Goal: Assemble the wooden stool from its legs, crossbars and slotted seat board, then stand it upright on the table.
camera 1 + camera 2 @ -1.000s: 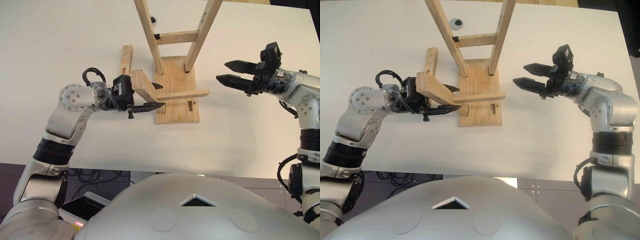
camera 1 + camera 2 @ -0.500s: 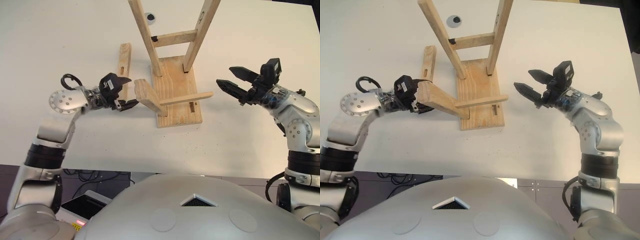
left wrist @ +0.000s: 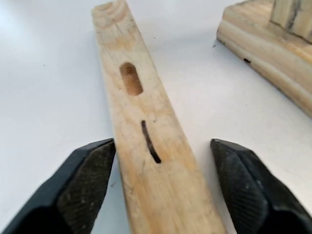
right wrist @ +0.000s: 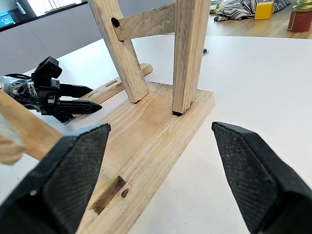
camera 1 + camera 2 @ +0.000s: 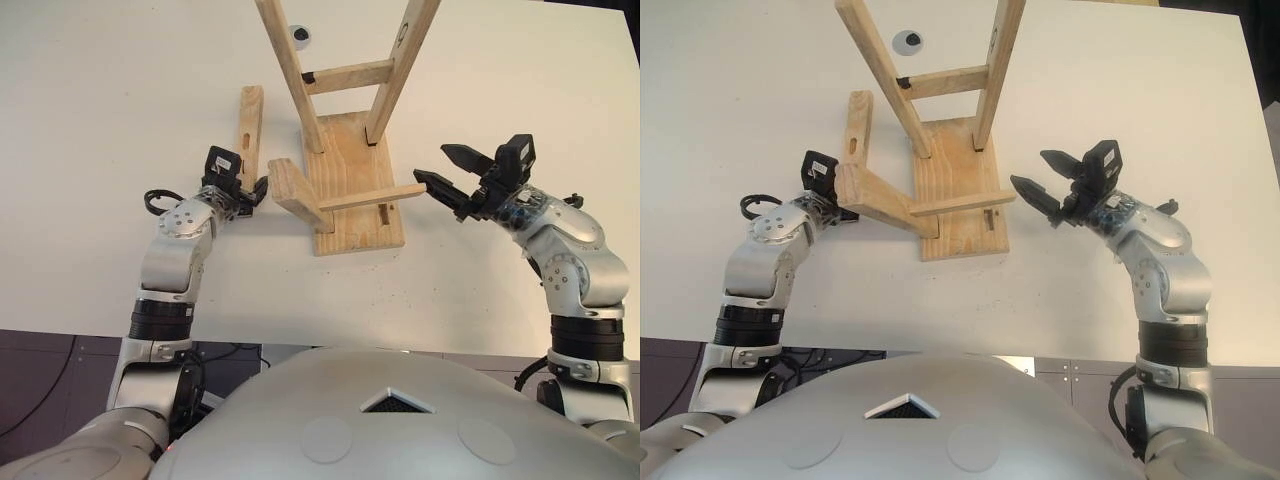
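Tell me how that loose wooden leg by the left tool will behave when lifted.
Probably stiff: the loose leg looks like solid wood. Its flat faces shouldn't roll. The left tool straddles one end, so it may tilt when lifted.

Two standing legs (image 5: 290, 75), one tilted leg (image 5: 295, 195), one loose leg (image 5: 250, 120), so four. Two crossbars (image 5: 350, 75), one seat board (image 5: 360, 228), one disc (image 5: 300, 36) at 12 o'clock.
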`<state>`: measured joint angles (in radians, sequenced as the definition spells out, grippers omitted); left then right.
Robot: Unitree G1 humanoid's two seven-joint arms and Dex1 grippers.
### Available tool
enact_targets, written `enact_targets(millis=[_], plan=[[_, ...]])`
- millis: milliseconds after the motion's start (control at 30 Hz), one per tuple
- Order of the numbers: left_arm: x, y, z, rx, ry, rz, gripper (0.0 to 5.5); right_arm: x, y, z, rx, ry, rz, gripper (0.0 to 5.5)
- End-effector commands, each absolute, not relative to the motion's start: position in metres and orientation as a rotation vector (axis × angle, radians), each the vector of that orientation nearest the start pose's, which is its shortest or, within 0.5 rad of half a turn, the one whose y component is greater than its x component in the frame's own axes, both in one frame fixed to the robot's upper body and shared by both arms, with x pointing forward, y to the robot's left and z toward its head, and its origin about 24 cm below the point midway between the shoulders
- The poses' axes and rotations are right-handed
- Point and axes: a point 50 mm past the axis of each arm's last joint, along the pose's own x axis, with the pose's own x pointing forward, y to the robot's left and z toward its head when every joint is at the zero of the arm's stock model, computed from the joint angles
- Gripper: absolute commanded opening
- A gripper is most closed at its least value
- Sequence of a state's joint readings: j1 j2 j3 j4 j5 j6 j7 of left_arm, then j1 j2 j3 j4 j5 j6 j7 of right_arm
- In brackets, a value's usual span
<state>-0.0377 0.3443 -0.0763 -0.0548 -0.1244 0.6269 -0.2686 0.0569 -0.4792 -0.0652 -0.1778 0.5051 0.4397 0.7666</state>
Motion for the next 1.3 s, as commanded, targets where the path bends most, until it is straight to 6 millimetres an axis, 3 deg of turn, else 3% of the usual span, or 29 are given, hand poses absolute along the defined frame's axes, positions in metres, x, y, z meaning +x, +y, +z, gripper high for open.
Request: enact_targets(millis=[33, 267, 333, 400, 433, 533, 600, 700, 800, 933, 1133, 1300], plan=[[0.244, 0.191, 0.008, 0.194, 0.638, -0.236, 2.91, 0.226, -0.196, 0.061, 0.127, 0.276, 0.775, 3.82], [0.243, 0.207, 0.006, 0.307, 0.662, -0.233, 2.04, 0.233, -0.207, 0.073, 0.093, 0.243, 0.739, 3.82], [0.248, 0.22, 0.013, 0.328, 0.622, -0.192, 2.03, 0.239, -0.214, 0.083, 0.079, 0.214, 0.724, 3.82], [0.263, 0.237, 0.034, 0.299, 0.494, -0.125, 2.03, 0.248, -0.221, 0.098, 0.093, 0.154, 0.692, 3.82], [0.276, 0.248, 0.054, 0.262, 0.384, -0.076, 2.01, 0.254, -0.224, 0.111, 0.128, 0.103, 0.671, 3.82], [0.311, 0.261, 0.163, 0.025, -0.141, -0.141, 2.01, 0.268, -0.225, 0.164, 0.344, -0.105, 0.668, 3.82], [0.311, 0.246, 0.217, -0.126, -0.336, -0.377, 2.01, 0.269, -0.212, 0.194, 0.471, -0.192, 0.784, 3.82], [0.292, 0.208, 0.257, -0.284, -0.426, -0.838, 2.01, 0.271, -0.188, 0.229, 0.603, -0.257, 0.983, 3.82], [0.281, 0.18, 0.262, -0.353, -0.365, -1.128, 2.01, 0.278, -0.17, 0.251, 0.68, -0.276, 1.12, 3.82], [0.277, 0.152, 0.253, -0.347, -0.251, -1.3, 2.01, 0.284, -0.142, 0.267, 0.724, -0.257, 1.274, 3.82], [0.272, 0.142, 0.243, -0.362, -0.186, -1.376, 2.01, 0.282, -0.116, 0.268, 0.719, -0.207, 1.393, 3.82], [0.269, 0.138, 0.244, -0.432, -0.164, -1.42, 2.01, 0.282, -0.107, 0.265, 0.731, -0.213, 1.438, 2.97]])
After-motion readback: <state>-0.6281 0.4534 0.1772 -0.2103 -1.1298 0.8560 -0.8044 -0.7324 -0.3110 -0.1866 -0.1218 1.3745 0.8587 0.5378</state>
